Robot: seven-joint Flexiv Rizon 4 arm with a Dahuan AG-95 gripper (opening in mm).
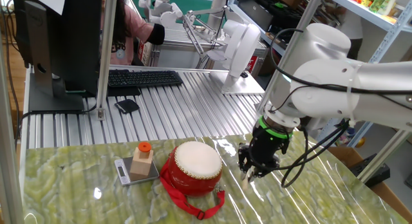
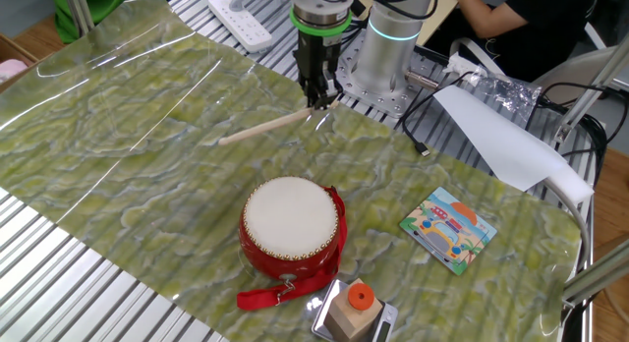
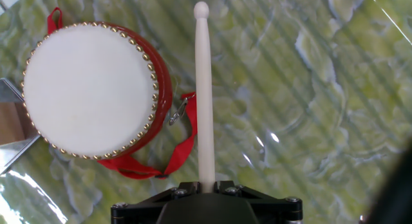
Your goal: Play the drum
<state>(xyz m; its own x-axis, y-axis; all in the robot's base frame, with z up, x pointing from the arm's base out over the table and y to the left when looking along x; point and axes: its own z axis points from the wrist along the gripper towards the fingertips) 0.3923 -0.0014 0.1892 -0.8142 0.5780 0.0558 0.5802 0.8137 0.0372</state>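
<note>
With its fingers (image 2: 316, 94) closed on the drumstick (image 2: 263, 130), the gripper (image 1: 257, 166) hovers at the drum's (image 1: 193, 167) three o'clock on the worktop (image 2: 147, 136), likely poised to swing across and strike the skin.

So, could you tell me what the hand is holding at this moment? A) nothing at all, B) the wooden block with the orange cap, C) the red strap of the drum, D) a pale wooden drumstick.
D: in the hand view a pale drumstick runs out from the hand, beside the drum and not touching its skin; the other fixed view shows the same stick in the hand.
</note>
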